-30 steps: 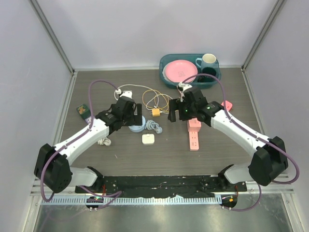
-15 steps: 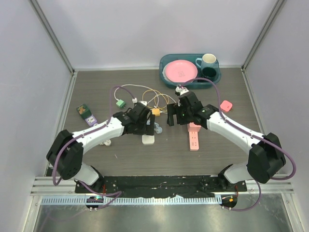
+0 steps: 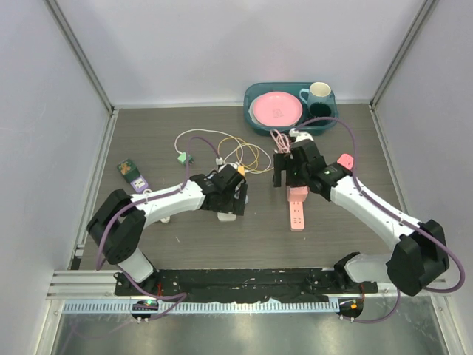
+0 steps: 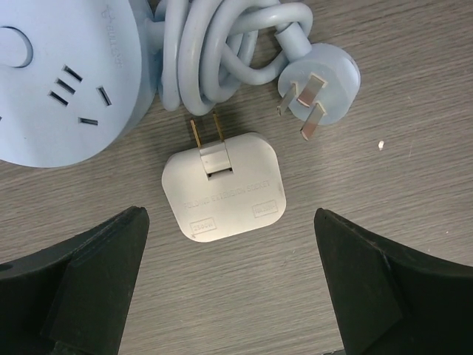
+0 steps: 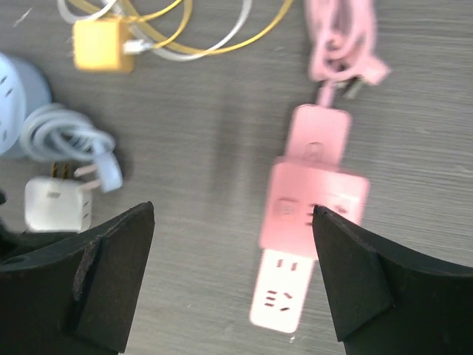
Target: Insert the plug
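Left pincer (image 4: 228, 222) hovers spread wide over the plug (image 4: 222, 188), straddling it without touching it; right pincer (image 5: 229, 222) is spread too, holding nothing, above the pink strip (image 3: 297, 213). The plug is a white block lying flat on the table (image 4: 399, 111); its two brass prongs point toward the blue hub (image 4: 52, 81) and the coiled cable (image 4: 214, 44), just beside both; in the top view it lies left of the strip and well apart from it.

I judge the step in hand to be the reach for the plug; the grasp is not yet made and nothing is inserted. Which socket is meant I cannot tell for sure; the strip, with the right arm over it, looks the likelier, though the hub has openings as well.

Next move calls for the left pincer to come down and close across the plug's sides, clear of the prongs and of the cable beside them; the block looks low and smooth, so a shallow pinch may slip; the plug must then be lifted, turned prongs-down and lined up with a two-slot opening, the right pincer probably steadying the strip.
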Controlling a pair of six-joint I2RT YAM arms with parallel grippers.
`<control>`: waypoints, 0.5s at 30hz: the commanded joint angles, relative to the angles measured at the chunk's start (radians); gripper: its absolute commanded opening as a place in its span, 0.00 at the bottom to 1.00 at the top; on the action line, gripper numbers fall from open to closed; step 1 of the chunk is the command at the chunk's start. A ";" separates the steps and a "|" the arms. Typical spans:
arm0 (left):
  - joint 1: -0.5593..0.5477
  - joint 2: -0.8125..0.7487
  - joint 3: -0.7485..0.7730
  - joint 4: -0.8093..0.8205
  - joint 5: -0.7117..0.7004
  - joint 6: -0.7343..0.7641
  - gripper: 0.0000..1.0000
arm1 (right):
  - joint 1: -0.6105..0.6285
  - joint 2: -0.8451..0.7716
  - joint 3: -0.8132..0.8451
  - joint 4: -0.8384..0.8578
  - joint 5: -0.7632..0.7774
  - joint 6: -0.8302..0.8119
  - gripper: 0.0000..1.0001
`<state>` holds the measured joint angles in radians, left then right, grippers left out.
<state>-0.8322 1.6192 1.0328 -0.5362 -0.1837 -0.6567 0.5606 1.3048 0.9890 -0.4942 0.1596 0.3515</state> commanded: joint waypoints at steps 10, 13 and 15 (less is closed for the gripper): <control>-0.004 -0.200 0.006 -0.010 -0.141 0.040 1.00 | -0.465 0.068 0.134 -0.101 0.152 0.061 0.92; -0.001 -0.278 -0.016 -0.002 -0.190 0.107 1.00 | -0.525 0.172 0.183 -0.077 0.134 0.003 0.92; 0.002 -0.307 -0.016 -0.013 -0.218 0.175 1.00 | -0.547 0.226 0.223 -0.046 0.089 -0.072 0.93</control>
<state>-0.8322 1.3994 1.0271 -0.5484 -0.3035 -0.5949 0.0509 1.4372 1.1282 -0.5758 0.2821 0.3737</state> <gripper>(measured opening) 0.996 0.922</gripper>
